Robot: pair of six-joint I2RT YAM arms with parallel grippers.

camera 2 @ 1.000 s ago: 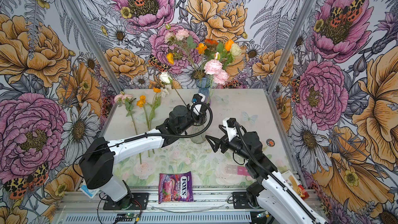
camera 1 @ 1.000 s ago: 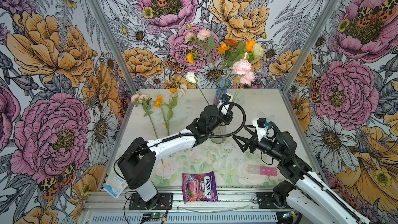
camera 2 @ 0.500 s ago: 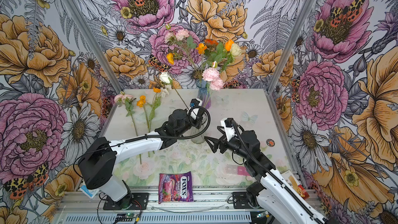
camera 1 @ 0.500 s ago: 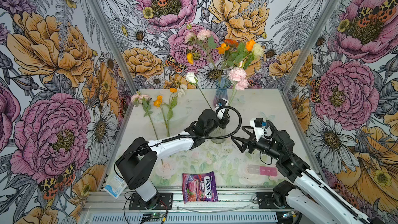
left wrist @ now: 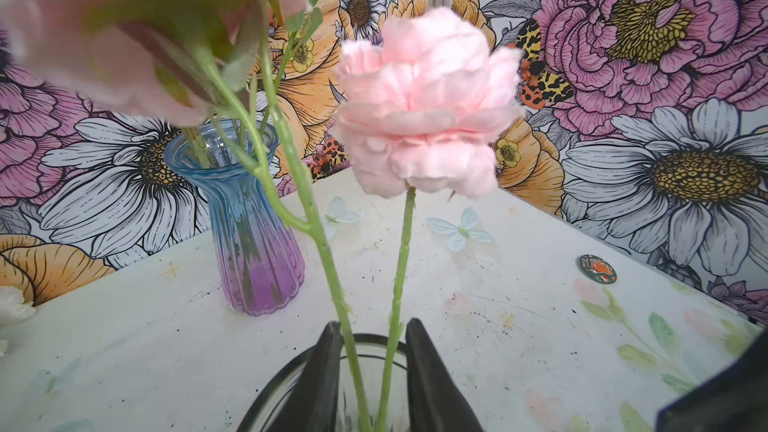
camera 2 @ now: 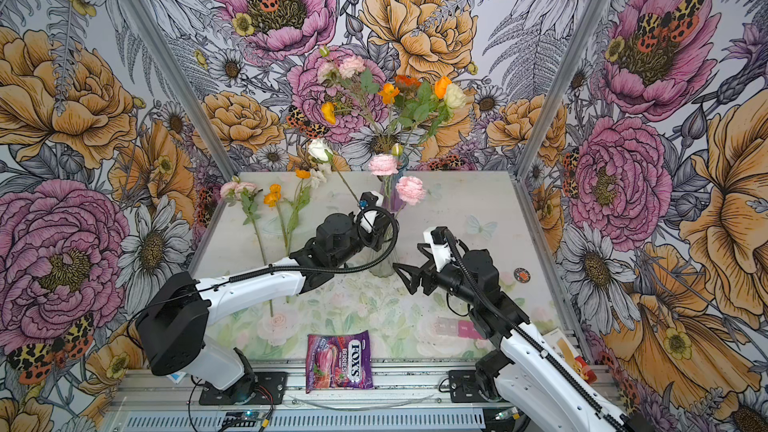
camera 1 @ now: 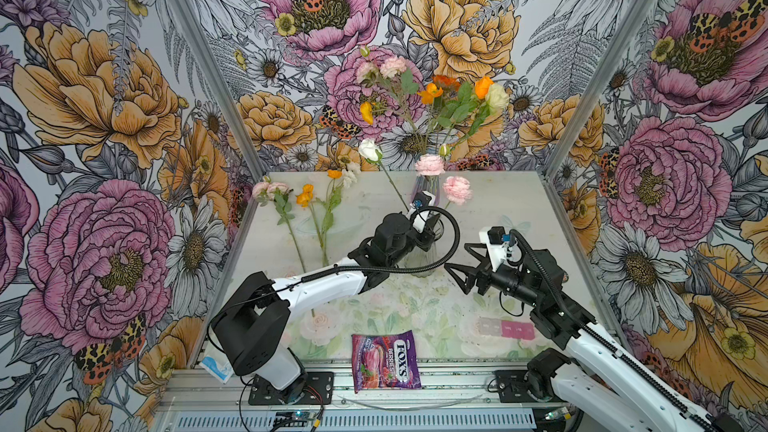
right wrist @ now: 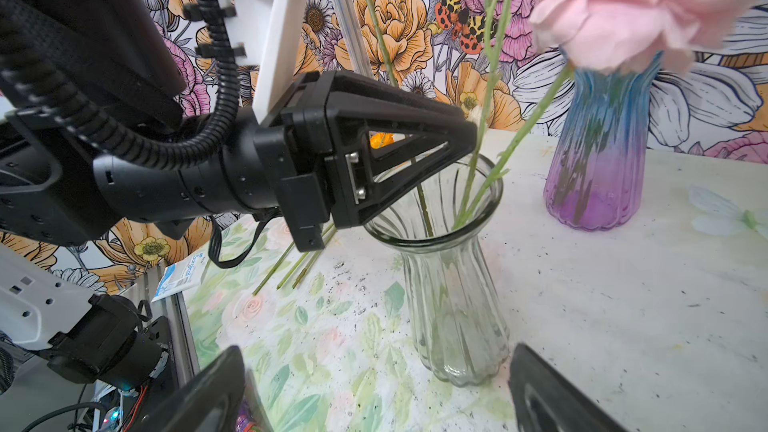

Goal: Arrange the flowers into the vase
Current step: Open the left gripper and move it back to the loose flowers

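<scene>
And the left fingers [left wrist: 326, 371] have just parted: the pink carnation [left wrist: 424, 110] is released, its stem standing in the clear vase [right wrist: 453, 284] directly beneath. The right fingers [right wrist: 216, 388] hang spread, empty, beside that vase. More flowers [camera 1: 307, 197] wait on the table [camera 1: 498, 209] left of it.

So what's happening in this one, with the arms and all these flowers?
The left claw sits over the mouth of the clear vase, jaws apart around the stems of two pink carnations that stand in it. The right claw hangs open beside that vase, holding nothing. A blue and purple vase at the back already holds a bunch, and three flowers lie on the table, not yet picked up.
</scene>
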